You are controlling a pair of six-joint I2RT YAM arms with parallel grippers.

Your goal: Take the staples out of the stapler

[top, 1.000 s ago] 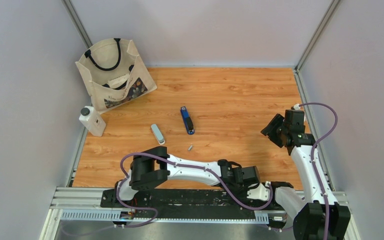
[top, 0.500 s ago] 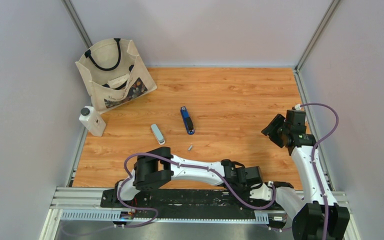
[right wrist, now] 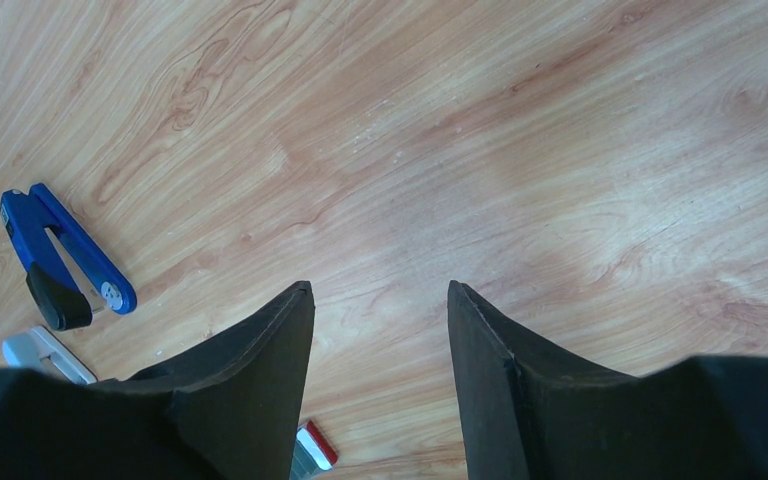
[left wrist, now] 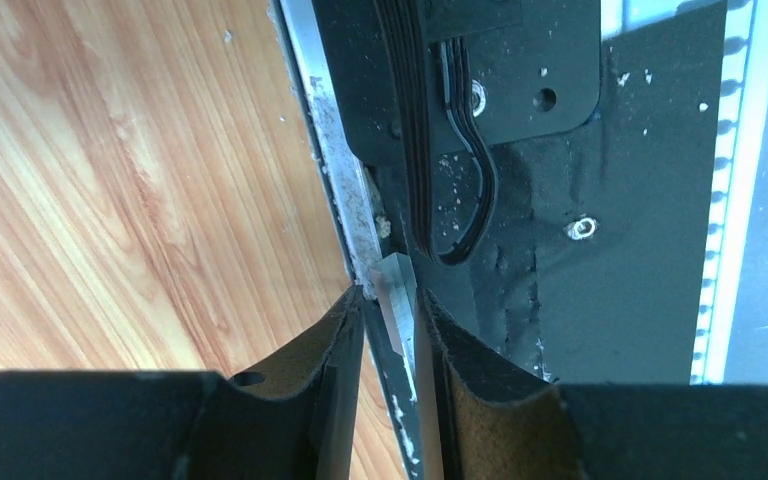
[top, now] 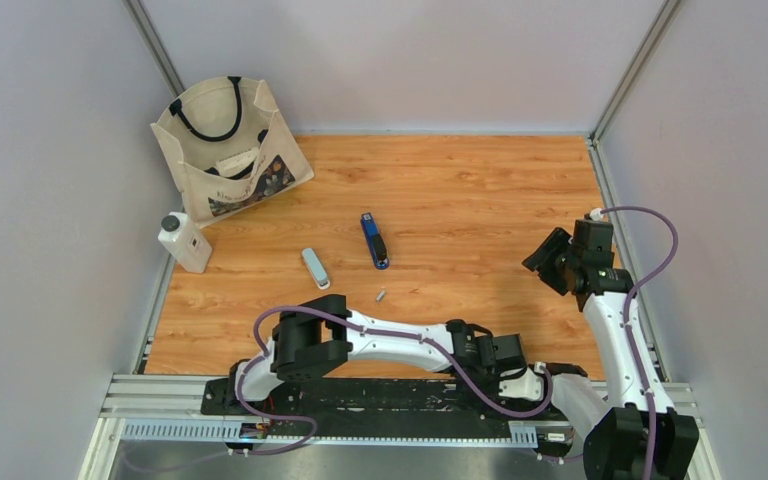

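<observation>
- Strip of staples: loose between the fingers of the left hand, which is set narrow; the tip pokes just past the fingertips.
- Handling, judged: light, stiff, slick, and it snaps apart if bent. Grip the flat sides mid-strip, gently.
- Right hand: wide, empty, above the table. Blue stapler lies ahead-left of it.

Both arms look alike to me: the left arm and the right arm have glossy white, rounded links joined by chunky black joint housings, and a purple cable runs in loose loops along each. The left fingers are black wedges with scuffed, brownish inner faces. The right fingers are plain matte black, tapering to blunt tips.
</observation>
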